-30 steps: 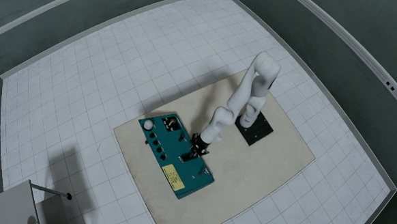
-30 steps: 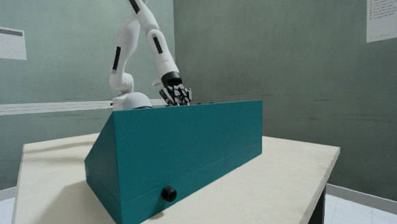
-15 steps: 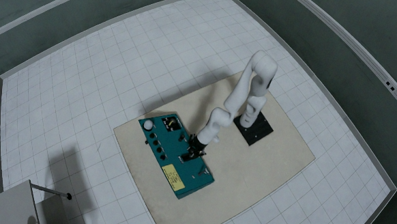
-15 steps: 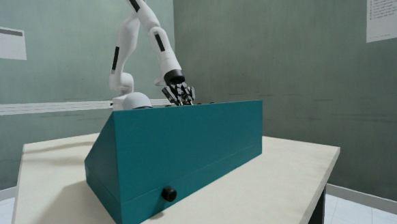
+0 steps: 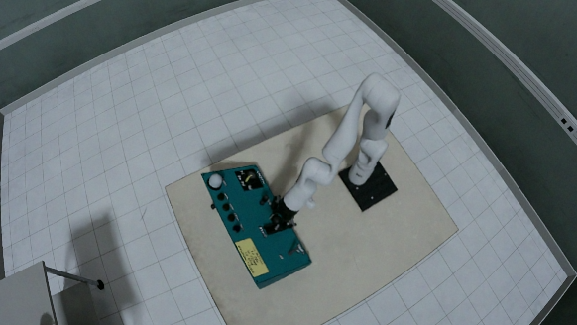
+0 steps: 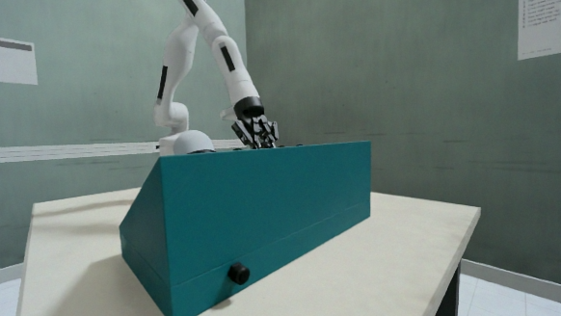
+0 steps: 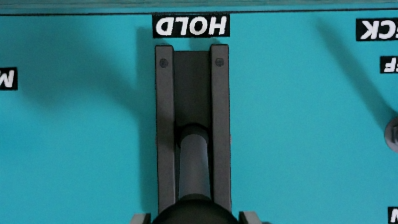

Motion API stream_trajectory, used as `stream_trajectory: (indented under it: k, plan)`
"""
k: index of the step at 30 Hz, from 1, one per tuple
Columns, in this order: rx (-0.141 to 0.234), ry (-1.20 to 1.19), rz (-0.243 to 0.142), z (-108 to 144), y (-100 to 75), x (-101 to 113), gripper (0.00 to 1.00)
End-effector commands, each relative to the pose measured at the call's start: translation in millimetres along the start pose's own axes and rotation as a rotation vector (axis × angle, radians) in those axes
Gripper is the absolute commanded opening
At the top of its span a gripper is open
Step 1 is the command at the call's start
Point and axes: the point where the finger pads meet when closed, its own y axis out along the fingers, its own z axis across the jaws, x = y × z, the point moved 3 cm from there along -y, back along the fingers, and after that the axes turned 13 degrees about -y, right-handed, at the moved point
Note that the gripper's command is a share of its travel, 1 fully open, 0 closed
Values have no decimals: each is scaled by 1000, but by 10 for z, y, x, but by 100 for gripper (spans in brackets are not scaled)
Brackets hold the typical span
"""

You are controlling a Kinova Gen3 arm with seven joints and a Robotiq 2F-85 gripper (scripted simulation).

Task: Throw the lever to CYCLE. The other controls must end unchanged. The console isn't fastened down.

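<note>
The teal console [image 5: 255, 225] sits on the beige table. In the wrist view the lever [image 7: 194, 170] is a dark shaft in a grey slotted track [image 7: 193, 125], with its round knob at the bottom edge. The HOLD label [image 7: 191, 25] stands at the track's far end, upside down; the lever sits away from that end. No CYCLE label is in view. My gripper [image 5: 279, 220] [image 6: 257, 134] is down on the console's right side and is shut on the lever's knob; its fingertips show at the bottom edge of the wrist view [image 7: 195, 218]. It also shows above the console's top edge.
On the console are a white dome [image 5: 215, 180], a dial [image 5: 249, 179], a column of black buttons [image 5: 228, 210], a yellow label [image 5: 251, 258] and small switches [image 5: 296, 248]. A black knob [image 6: 238, 273] sits on its front face. The arm's black base plate [image 5: 368, 184] lies to the right.
</note>
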Motion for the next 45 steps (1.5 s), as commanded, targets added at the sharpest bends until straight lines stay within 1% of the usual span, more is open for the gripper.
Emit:
stream_trajectory:
  k: [1, 13, 14, 45]
  plan:
    - [1, 0, -1, 0, -1, 11, 10]
    - [1, 0, -1, 0, -1, 11, 10]
    - [1, 0, -1, 0, -1, 11, 77]
    - [1, 0, -1, 0, -14, 11, 77]
